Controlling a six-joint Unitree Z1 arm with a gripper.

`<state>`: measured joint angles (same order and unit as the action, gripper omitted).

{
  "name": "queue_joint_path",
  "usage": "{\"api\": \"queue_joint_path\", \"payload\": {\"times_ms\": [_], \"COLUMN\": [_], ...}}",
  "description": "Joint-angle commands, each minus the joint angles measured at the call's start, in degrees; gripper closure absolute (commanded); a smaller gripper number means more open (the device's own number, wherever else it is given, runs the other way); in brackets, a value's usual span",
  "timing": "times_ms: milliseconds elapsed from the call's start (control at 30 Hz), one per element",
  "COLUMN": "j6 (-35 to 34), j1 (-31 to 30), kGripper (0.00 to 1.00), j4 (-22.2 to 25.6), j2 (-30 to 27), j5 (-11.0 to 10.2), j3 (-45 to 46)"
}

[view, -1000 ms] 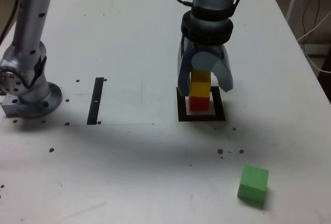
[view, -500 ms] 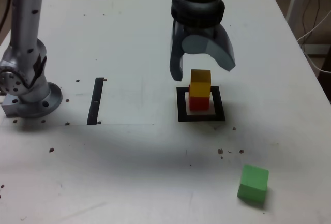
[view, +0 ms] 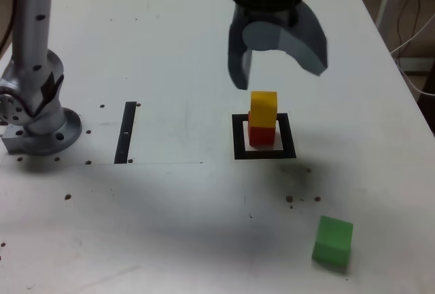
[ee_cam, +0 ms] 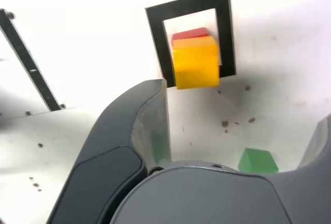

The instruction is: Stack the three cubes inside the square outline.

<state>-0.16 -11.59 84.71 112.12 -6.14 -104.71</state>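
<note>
The yellow cube [view: 264, 106] sits on the red cube [view: 261, 134] inside the black square outline [view: 238, 138]; in the wrist view the yellow cube [ee_cam: 195, 62] hides most of the red cube [ee_cam: 189, 33] within the square outline [ee_cam: 155, 32]. The green cube [view: 333, 240] lies alone near the front at the exterior view's right, and shows in the wrist view as the green cube [ee_cam: 257, 160]. My gripper [view: 279, 70] hangs open above the stack, apart from it and holding nothing.
A thin black bar mark [view: 126, 132] lies at the exterior view's left of the outline. The arm's grey base [view: 37, 114] stands at the far left. Small dark specks dot the white table [view: 170, 226]. Cables hang past the right edge.
My gripper opened off the yellow cube and rose straight up above the stack. The yellow cube stayed on the red one; the green cube did not move.
</note>
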Motion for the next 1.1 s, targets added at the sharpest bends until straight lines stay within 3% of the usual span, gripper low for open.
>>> {"api": "queue_joint_path", "payload": {"times_ms": [0,633,1067], "j6": [0.4,0.2,-0.5], "j1": [-1.3,-15.3,-17.9], "kGripper": [0.0,0.0,0.0], "j4": [0.5,3.2,4.5], "j2": [1.2,11.0,19.3], "j5": [-0.1,0.4,1.6], "j3": [-1.4,-13.5,-21.1]}}
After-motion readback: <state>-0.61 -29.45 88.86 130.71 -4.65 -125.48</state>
